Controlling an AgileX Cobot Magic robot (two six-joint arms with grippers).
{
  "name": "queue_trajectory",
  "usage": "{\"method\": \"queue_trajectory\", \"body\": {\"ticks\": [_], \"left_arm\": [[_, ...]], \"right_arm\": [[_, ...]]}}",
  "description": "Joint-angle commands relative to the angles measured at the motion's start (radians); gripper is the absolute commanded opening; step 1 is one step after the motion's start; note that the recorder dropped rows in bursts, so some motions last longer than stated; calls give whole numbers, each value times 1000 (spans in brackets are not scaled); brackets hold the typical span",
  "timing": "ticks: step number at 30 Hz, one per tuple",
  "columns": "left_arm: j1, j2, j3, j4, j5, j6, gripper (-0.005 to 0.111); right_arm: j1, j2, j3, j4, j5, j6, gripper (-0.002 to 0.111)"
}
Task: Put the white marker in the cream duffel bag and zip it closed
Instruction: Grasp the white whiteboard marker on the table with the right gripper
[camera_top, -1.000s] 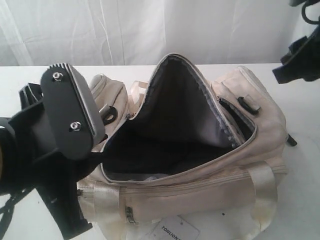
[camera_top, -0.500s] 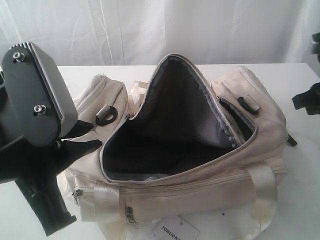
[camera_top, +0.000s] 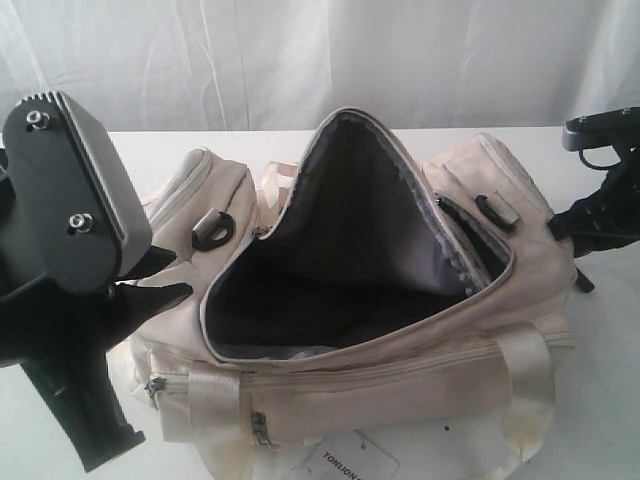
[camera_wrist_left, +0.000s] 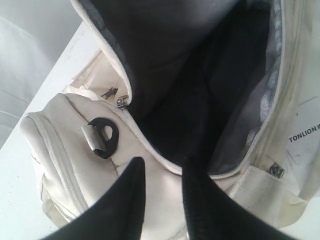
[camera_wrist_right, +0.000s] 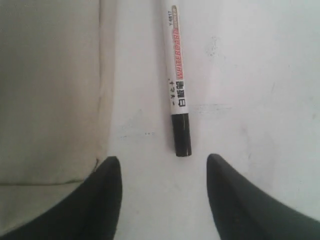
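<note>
- The left gripper (camera_wrist_left: 161, 167) is standing with its two black fingers (camera_wrist_left: 127, 200) partway apart. Nothing is sitting between them, and only bag cloth is showing beyond the gap.
- It is hanging over one end of the cream duffel bag (camera_top: 400, 385), with its tips pointing toward the bag's open mouth.
- Just ahead of those tips the zipper edge (camera_wrist_left: 150, 151) is curving round the mouth. Past that, the dark lining (camera_wrist_left: 200, 100) is gaping wide.
- A black clip (camera_wrist_left: 104, 136) on a small loop is lying to one side of the left gripper's tips, near them. A metal zipper pull (camera_wrist_left: 121, 102) is sitting a little further out.
- Beyond the mouth's far rim from this gripper, a white tag (camera_wrist_left: 305, 137) printed TONLION is showing against the bag's side.
- The right gripper (camera_wrist_right: 161, 161) is holding its fingers wide apart and is gripping nothing.
- The white marker (camera_wrist_right: 177, 75) is lying flat on the white table (camera_wrist_right: 250, 75), outside the bag and just ahead of the right gripper's gap.
- Its black cap end is pointing back toward the fingertips, and its barrel is running straight away from them.
- The marker is touching neither finger and is sitting slightly off the middle of the gap.
- The bag's cream side is running past the outer side of one right finger, near the marker but apart from it.
</note>
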Motion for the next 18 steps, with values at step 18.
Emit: {"method": "queue_trajectory", "body": {"ticks": [18], "left_arm": [[-5,-8,-6,-5,20,-10,32]], "right_arm": [[-12,249,-101,-65,-53,-52,46]]}}
